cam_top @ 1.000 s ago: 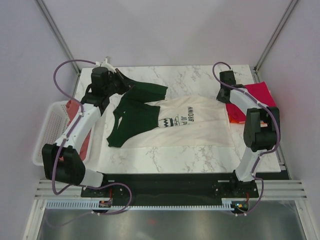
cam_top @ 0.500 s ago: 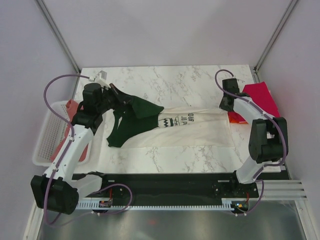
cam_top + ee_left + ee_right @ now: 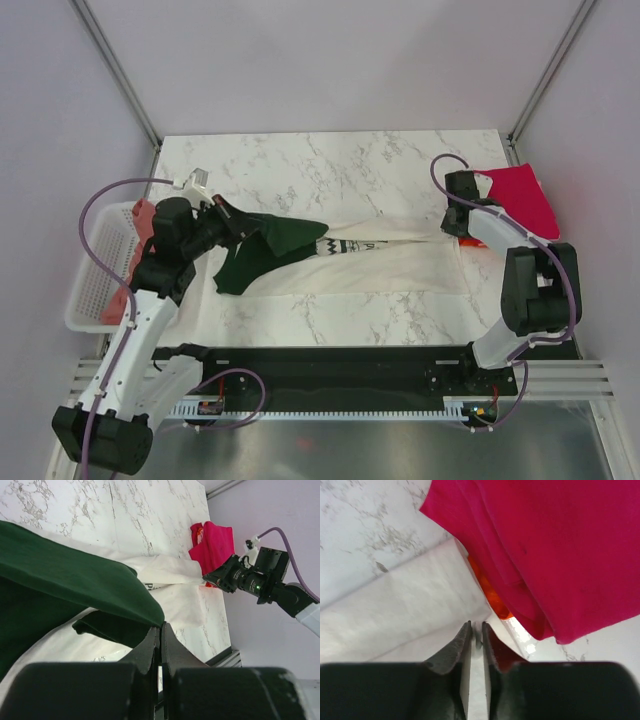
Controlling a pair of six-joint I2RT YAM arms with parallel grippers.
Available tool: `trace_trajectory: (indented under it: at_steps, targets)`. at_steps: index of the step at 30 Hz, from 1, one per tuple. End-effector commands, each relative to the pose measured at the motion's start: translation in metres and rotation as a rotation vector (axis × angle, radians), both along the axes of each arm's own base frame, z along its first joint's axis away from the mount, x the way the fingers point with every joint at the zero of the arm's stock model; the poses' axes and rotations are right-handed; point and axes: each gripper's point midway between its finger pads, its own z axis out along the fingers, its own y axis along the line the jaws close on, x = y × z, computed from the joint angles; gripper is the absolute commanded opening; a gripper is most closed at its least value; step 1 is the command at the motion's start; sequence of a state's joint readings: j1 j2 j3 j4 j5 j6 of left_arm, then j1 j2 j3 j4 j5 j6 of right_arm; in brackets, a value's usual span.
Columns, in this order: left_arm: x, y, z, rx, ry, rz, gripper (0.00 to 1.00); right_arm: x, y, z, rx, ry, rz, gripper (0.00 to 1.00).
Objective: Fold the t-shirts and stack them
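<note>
The cream t-shirt [image 3: 380,268] lies across the table's middle, its far edge lifted and stretched between both grippers, with only a thin strip of black print [image 3: 350,245] showing. My left gripper [image 3: 222,215] is shut on its dark green sleeve [image 3: 75,580], fingertips pinched together [image 3: 161,625]. My right gripper [image 3: 452,228] pinches the cream hem [image 3: 420,605] at the other end, its jaws [image 3: 476,627] a sliver apart with cloth between them. A magenta t-shirt [image 3: 515,195] lies over an orange one [image 3: 492,597] right beside the right gripper.
A white lattice basket [image 3: 90,275] hangs at the table's left edge with a salmon-pink t-shirt [image 3: 145,215] in it. The magenta shirt [image 3: 215,545] lies at the right edge of the marble table [image 3: 330,160]. Walls close in left and right.
Both grippers have drawn the shirt's far edge toward the near side, so the print has shrunk to a strip. The right jaws have eased slightly apart.
</note>
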State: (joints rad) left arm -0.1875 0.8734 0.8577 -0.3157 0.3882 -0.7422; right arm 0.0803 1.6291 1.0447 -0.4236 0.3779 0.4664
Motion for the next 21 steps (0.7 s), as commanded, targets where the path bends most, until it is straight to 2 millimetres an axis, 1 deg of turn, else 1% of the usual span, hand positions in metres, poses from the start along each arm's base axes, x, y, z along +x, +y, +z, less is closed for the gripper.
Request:
trace_trajectory:
  at_steps: [1, 2, 3, 4, 6, 7, 8, 9, 10, 11, 12, 13, 14, 16, 17, 19, 20, 21]
  targets:
    - [-0.021, -0.008, -0.006, -0.057, 0.041, -0.049, 0.02, -0.005, -0.009, 0.007, -0.023, -0.028, -0.043, 0.24]
    - [-0.026, -0.01, -0.009, -0.069, 0.052, -0.062, 0.02, -0.008, -0.008, 0.005, -0.018, -0.026, -0.042, 0.33]
    - [-0.029, -0.01, -0.012, -0.071, 0.061, -0.067, 0.02, -0.008, -0.006, 0.006, -0.016, -0.034, -0.039, 0.36]
    - [-0.035, -0.01, -0.02, -0.075, 0.07, -0.069, 0.02, -0.009, -0.005, 0.014, -0.012, -0.059, -0.038, 0.47]
    - [-0.044, -0.01, -0.026, -0.089, 0.085, -0.079, 0.02, -0.011, 0.004, 0.02, -0.002, -0.084, -0.012, 0.54]
    - [-0.048, -0.01, -0.033, -0.089, 0.094, -0.08, 0.02, -0.011, 0.009, 0.032, 0.009, -0.12, 0.003, 0.57]
    - [-0.051, -0.009, -0.037, -0.09, 0.101, -0.079, 0.02, -0.011, 0.023, 0.037, 0.024, -0.134, 0.043, 0.57]
    - [-0.052, -0.009, -0.039, -0.09, 0.105, -0.078, 0.02, -0.013, 0.032, 0.041, 0.045, -0.147, 0.063, 0.57]
    - [-0.054, -0.009, -0.046, -0.089, 0.12, -0.079, 0.02, -0.014, 0.047, 0.052, 0.091, -0.179, 0.105, 0.57]
    - [-0.057, -0.009, -0.047, -0.091, 0.123, -0.083, 0.02, -0.017, 0.066, 0.054, 0.127, -0.185, 0.156, 0.56]
    - [-0.059, -0.01, -0.05, -0.091, 0.129, -0.089, 0.02, -0.019, 0.079, 0.062, 0.168, -0.213, 0.183, 0.54]
    - [-0.06, -0.01, -0.053, -0.09, 0.138, -0.09, 0.02, -0.023, 0.099, 0.065, 0.234, -0.214, 0.237, 0.54]
    - [-0.063, -0.01, -0.054, -0.092, 0.138, -0.092, 0.02, -0.031, 0.119, 0.065, 0.271, -0.21, 0.289, 0.54]
    - [-0.065, -0.009, -0.059, -0.091, 0.148, -0.091, 0.02, -0.038, 0.147, 0.072, 0.355, -0.231, 0.342, 0.54]
    - [-0.066, -0.009, -0.059, -0.091, 0.149, -0.091, 0.02, -0.049, 0.168, 0.069, 0.405, -0.21, 0.399, 0.54]
    - [-0.067, -0.009, -0.059, -0.09, 0.146, -0.092, 0.02, -0.054, 0.192, 0.07, 0.477, -0.215, 0.433, 0.54]
    - [-0.067, -0.009, -0.059, -0.089, 0.148, -0.092, 0.02, -0.063, 0.211, 0.068, 0.526, -0.191, 0.484, 0.54]
    - [-0.067, -0.009, -0.06, -0.087, 0.154, -0.094, 0.02, -0.064, 0.221, 0.067, 0.547, -0.192, 0.502, 0.54]
